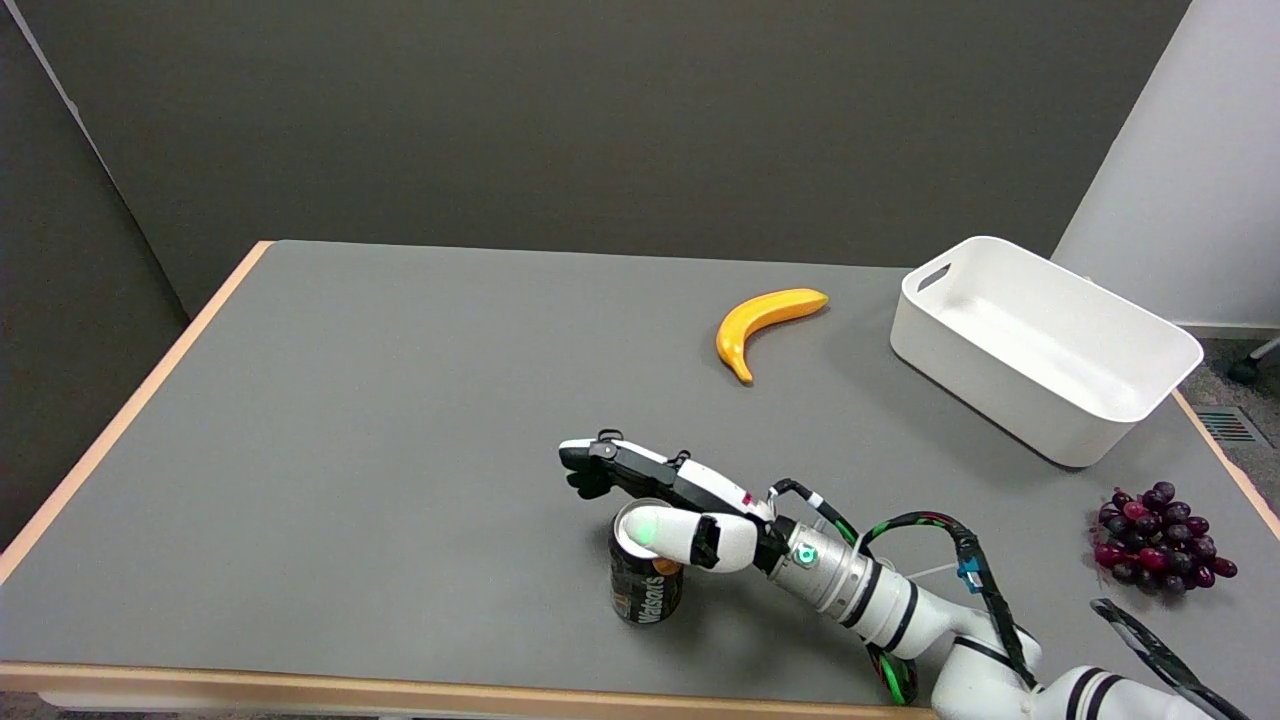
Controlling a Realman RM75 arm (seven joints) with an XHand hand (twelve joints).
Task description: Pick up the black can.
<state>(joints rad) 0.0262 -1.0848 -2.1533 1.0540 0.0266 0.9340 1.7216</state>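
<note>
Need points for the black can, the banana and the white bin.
black can (645, 592): head view, label side.
banana (762, 316): head view, mid-body.
white bin (975, 367): head view, near outer wall.

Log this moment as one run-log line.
right hand: over black can, grip unclear | can: upright on grey table | untouched: yellow banana

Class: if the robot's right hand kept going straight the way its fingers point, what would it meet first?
Probably nothing: the right hand, above the black can, points left across bare table. Depth is uncertain.
</note>
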